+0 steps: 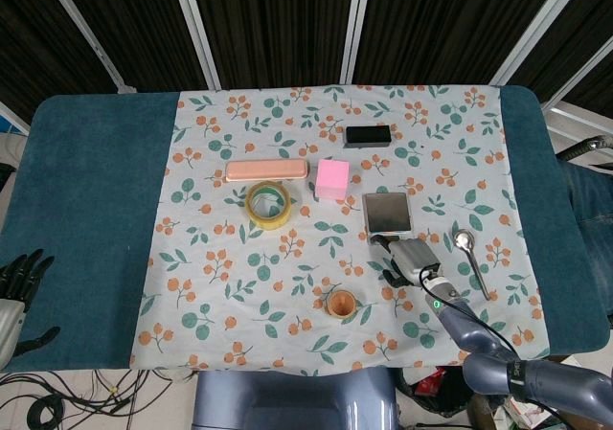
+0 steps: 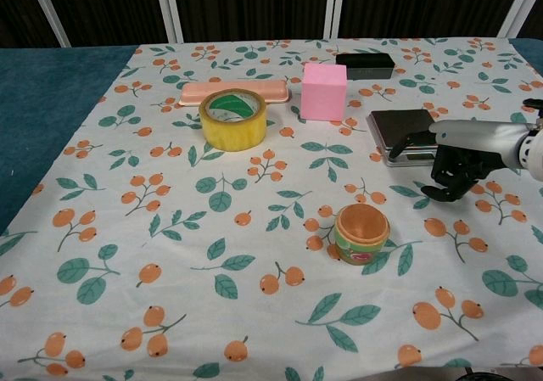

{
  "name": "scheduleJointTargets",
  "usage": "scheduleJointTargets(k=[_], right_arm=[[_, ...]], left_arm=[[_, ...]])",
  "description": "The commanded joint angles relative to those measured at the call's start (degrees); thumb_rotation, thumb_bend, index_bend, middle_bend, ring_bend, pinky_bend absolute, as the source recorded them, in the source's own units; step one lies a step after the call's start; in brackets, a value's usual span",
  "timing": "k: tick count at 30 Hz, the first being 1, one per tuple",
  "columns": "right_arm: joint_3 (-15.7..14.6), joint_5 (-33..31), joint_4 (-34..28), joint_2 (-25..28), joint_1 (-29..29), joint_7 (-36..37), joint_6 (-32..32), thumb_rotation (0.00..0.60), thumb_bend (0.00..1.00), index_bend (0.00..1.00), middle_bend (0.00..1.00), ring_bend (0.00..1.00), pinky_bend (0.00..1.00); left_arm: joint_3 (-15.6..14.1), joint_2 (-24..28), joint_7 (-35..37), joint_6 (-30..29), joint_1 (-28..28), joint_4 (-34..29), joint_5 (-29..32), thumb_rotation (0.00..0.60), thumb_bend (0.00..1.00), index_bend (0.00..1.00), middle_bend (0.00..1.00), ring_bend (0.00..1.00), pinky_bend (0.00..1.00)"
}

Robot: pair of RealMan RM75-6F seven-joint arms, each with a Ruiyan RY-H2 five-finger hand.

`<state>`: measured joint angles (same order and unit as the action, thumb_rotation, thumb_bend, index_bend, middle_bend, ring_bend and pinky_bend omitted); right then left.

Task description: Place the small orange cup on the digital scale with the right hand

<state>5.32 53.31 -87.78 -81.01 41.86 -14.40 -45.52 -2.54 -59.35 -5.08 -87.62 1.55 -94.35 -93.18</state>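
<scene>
Right hand (image 2: 462, 156): silver-grey shell on the back, black segmented fingers (image 2: 445, 177). White wrist cuff, small green light on it, thin black cable looped alongside. Forearm blue-grey, smooth, rounded. Left hand (image 1: 17, 279): black fingers, pale grey wrist.

Yellow tape roll (image 2: 232, 119) beside pink cube (image 2: 324, 91), peach case (image 2: 233, 91).

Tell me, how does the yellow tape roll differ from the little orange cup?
The tape roll is yellow and the wider of the two; the orange cup is smaller, with a green patterned side. The roll lies far back beside the pink bar; the cup stands nearer, by the robot hand. Both are round, open-topped, untouched.
</scene>
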Motion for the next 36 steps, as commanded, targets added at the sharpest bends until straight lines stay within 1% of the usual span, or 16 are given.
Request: scheduleJointTargets(k=[1, 12, 20, 24, 30, 36], right_arm=[[-0.03, 0.00, -0.01, 0.01, 0.01, 0.02, 0.04, 0.600, 0.41, 0.17, 0.89, 0.99, 0.97], [-0.35, -0.09, -0.02, 0.06, 0.04, -0.32, 0.05, 0.600, 0.41, 0.18, 0.89, 0.99, 0.97], [-0.84, -0.41, 0.12, -0.10, 0.19, -0.78, 0.54, 0.600, 0.41, 0.25, 0.89, 0.99, 0.97], [-1.02, -0.69, 0.23, -0.21, 0.37, -1.11, 0.80, 0.600, 0.41, 0.26, 0.89, 0.99, 0.97], [-0.63, -0.72, 0.07, -0.19, 0.48, -0.99, 0.49, 0.600, 0.41, 0.26, 0.89, 0.99, 0.97], [0.71, 0.02, -1.10, 0.58, 0.17, 0.07, -1.32, 0.600, 0.41, 0.19, 0.89, 0.99, 0.97]], left_arm=[[0.00, 0.00, 0.00, 0.01, 0.00, -0.03, 0.01, 0.600, 0.12, 0.01, 0.00, 0.00, 0.14], [-0.02, 0.00, -0.03, 0.01, -0.02, -0.02, 0.01, 0.600, 0.12, 0.01, 0.00, 0.00, 0.14], [-0.01, 0.01, -0.08, 0.03, -0.01, -0.05, 0.03, 0.600, 0.12, 0.01, 0.00, 0.00, 0.14], [-0.01, 0.00, -0.07, 0.08, 0.01, -0.05, 0.06, 0.600, 0.12, 0.01, 0.00, 0.00, 0.15], [-0.01, 0.01, -0.15, 0.08, 0.00, -0.10, 0.09, 0.600, 0.12, 0.01, 0.00, 0.00, 0.15], [-0.03, 0.07, -0.12, 0.09, 0.00, -0.16, 0.05, 0.600, 0.12, 0.01, 0.00, 0.00, 0.16]])
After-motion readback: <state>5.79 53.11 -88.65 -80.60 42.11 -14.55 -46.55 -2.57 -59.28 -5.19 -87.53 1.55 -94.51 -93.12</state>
